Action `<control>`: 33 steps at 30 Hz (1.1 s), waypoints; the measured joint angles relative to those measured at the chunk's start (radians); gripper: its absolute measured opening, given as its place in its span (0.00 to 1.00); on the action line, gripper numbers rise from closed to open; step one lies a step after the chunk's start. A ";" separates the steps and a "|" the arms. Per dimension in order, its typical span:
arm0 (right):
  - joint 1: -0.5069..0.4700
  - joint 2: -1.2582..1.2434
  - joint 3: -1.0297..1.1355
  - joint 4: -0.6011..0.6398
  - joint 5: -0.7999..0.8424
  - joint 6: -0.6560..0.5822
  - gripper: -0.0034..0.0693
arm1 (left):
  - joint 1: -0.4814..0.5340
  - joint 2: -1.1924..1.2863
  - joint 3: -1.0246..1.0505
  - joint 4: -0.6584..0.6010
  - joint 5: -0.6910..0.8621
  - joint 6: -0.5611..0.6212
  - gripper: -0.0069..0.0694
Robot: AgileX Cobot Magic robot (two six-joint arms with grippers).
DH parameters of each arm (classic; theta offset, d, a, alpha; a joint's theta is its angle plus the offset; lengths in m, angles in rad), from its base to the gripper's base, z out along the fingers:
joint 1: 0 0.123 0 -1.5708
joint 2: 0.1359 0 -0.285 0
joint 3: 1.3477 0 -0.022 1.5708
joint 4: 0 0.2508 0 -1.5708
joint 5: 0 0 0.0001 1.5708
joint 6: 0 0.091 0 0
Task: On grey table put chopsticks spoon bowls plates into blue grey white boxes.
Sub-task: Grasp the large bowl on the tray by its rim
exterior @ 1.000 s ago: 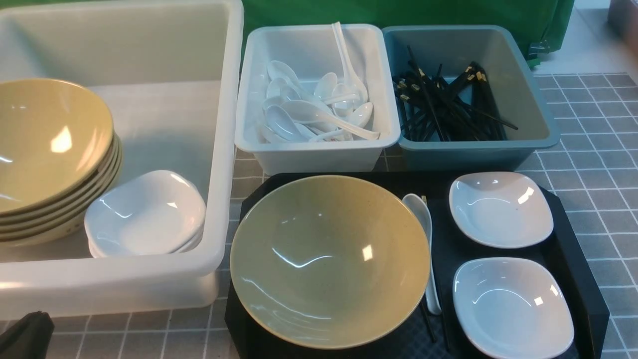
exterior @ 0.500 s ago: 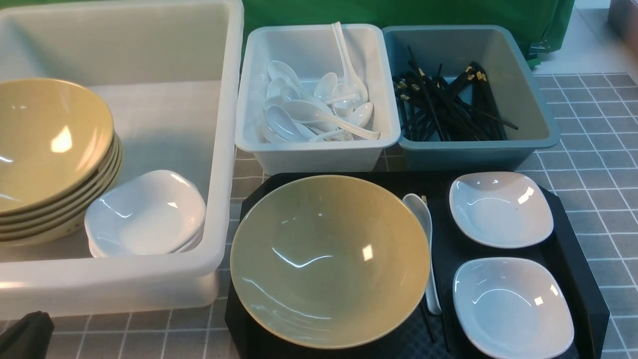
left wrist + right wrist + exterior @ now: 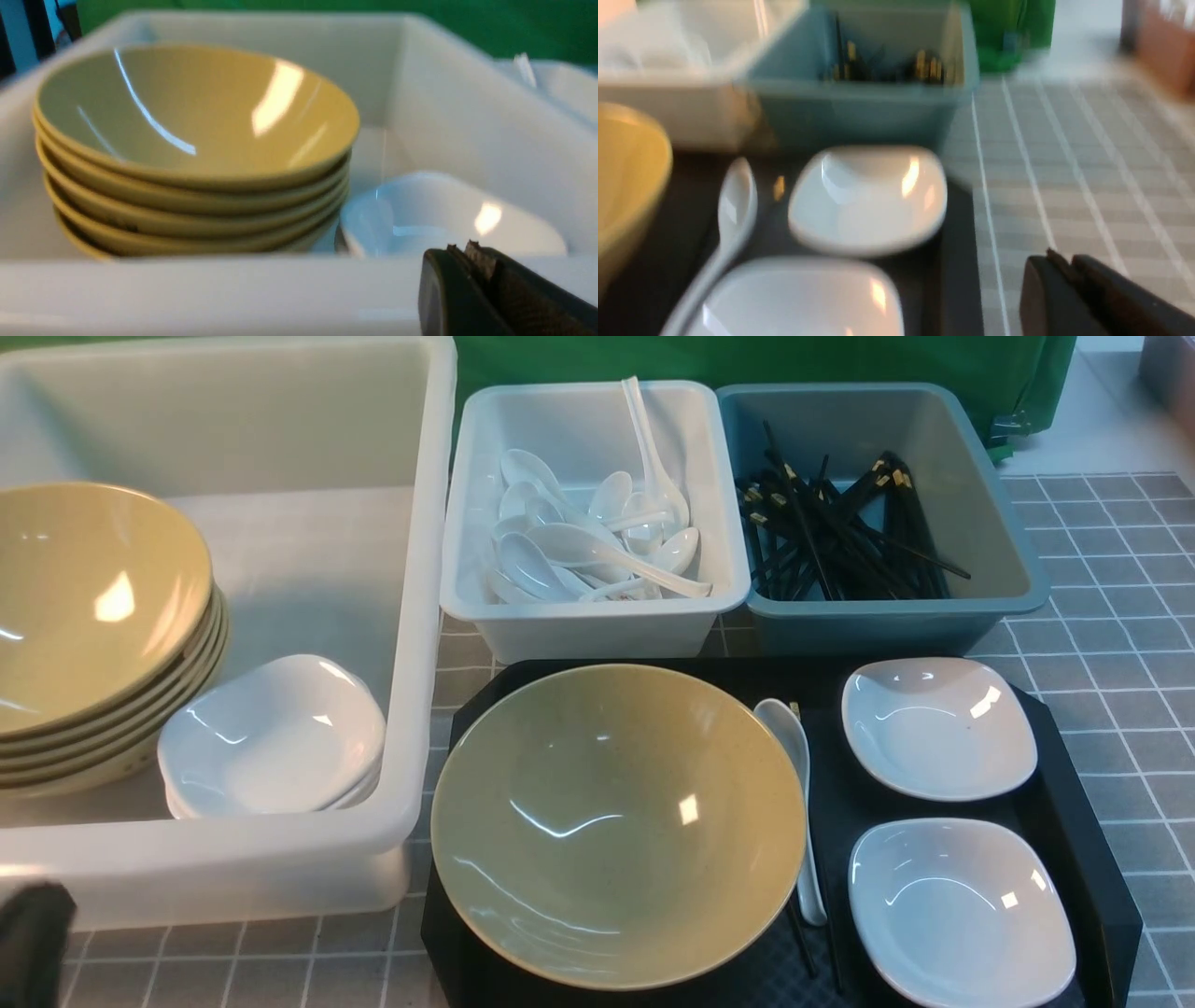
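- Glossy olive-tan round bowl (image 3: 616, 821): on black textured tray (image 3: 1060, 803), near centre of grey tiled worktop (image 3: 1111, 616).
- White ceramic soup spoon (image 3: 794, 747), thin black chopsticks (image 3: 801, 943): just right of bowl.
- Two small square white plates (image 3: 938, 728): tray's right side.
- Left gripper (image 3: 467, 252): fingers together, near large milky-white plastic tub (image 3: 210, 289).
- Right gripper (image 3: 1059, 261): blurred, cannot tell.

grey tiled table (image 3: 1102, 607) with thin white grid lines carries 4 things directly: very large milky-white plastic tub (image 3: 233, 868) on the left; small pale grey-white rectangular plastic tub (image 3: 597, 630) and small blue-grey plastic tub (image 3: 868, 630) side by side further back; black diamond-textured tray (image 3: 1064, 821) just in front of those 2, right beside the big tub.
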 joint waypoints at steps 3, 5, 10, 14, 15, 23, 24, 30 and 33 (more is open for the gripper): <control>0.000 0.000 0.000 0.000 -0.238 0.000 0.18 | 0.000 0.000 0.000 0.000 -0.205 -0.007 0.08; 0.000 0.000 0.000 0.000 -0.361 0.000 0.18 | 0.000 0.000 0.000 0.000 -0.317 -0.012 0.08; 0.000 0.000 0.000 0.000 -0.635 0.063 0.18 | 0.000 0.000 0.000 0.000 -0.576 -0.037 0.08; 0.000 0.000 0.000 0.000 -0.787 0.159 0.19 | 0.000 0.000 0.000 -0.036 -0.739 -0.171 0.08; 0.000 0.000 0.000 0.000 -0.793 0.175 0.19 | 0.000 0.000 0.000 -0.046 -0.757 -0.207 0.08; 0.000 0.051 -0.210 0.001 -0.496 0.205 0.20 | 0.000 0.065 -0.355 -0.042 -0.258 -0.183 0.08; 0.000 0.072 -0.258 0.001 -0.425 0.191 0.20 | 0.000 0.102 -0.418 -0.039 -0.193 -0.144 0.08; 0.000 0.226 -0.442 0.001 -0.056 0.115 0.20 | -0.010 0.406 -0.716 -0.035 0.159 -0.019 0.08; 0.001 0.294 -0.466 0.001 0.100 0.103 0.20 | -0.027 0.549 -0.821 -0.065 0.316 0.013 0.08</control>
